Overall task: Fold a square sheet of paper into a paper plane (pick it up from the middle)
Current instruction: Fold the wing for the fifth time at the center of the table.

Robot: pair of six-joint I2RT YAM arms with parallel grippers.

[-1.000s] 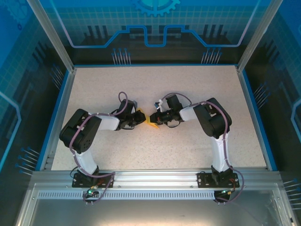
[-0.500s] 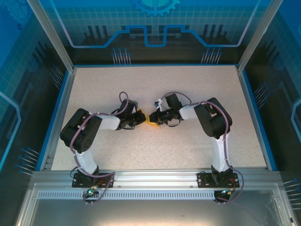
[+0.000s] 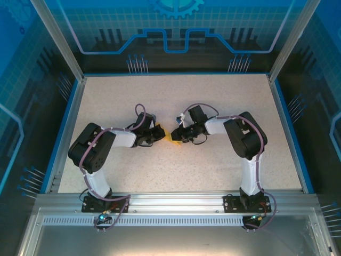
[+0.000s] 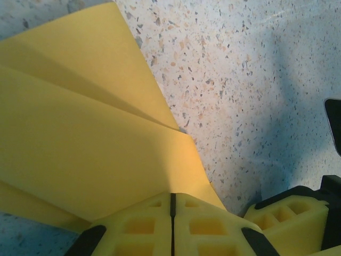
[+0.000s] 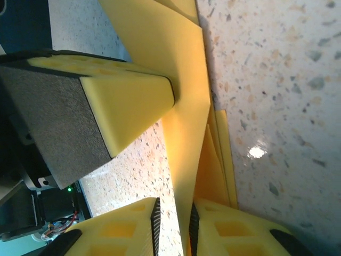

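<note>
The orange-yellow sheet of paper [image 3: 171, 137] is folded into narrow creased layers and stands on edge on the table's middle, between the two grippers. My left gripper [image 3: 162, 133] comes at it from the left. In the left wrist view its jaws [image 4: 172, 194] are pressed together on the paper [image 4: 80, 133]. From the right comes my right gripper [image 3: 177, 134]. In the right wrist view its jaws [image 5: 173, 205] stand a little apart, with the paper's edge [image 5: 184, 106] running between them and a gap beside one pad. The left gripper's finger [image 5: 128, 101] presses on the paper further along.
The speckled tabletop [image 3: 213, 101] has free room on every side of the grippers. A blue rim [image 3: 287, 128] and metal frame posts bound it. In the left wrist view a right gripper finger [image 4: 287, 213] sits close at the lower right.
My right gripper's jaws have parted from shut to slightly open around the paper, and the right arm has shifted a little. The left gripper has stayed shut on the paper.
</note>
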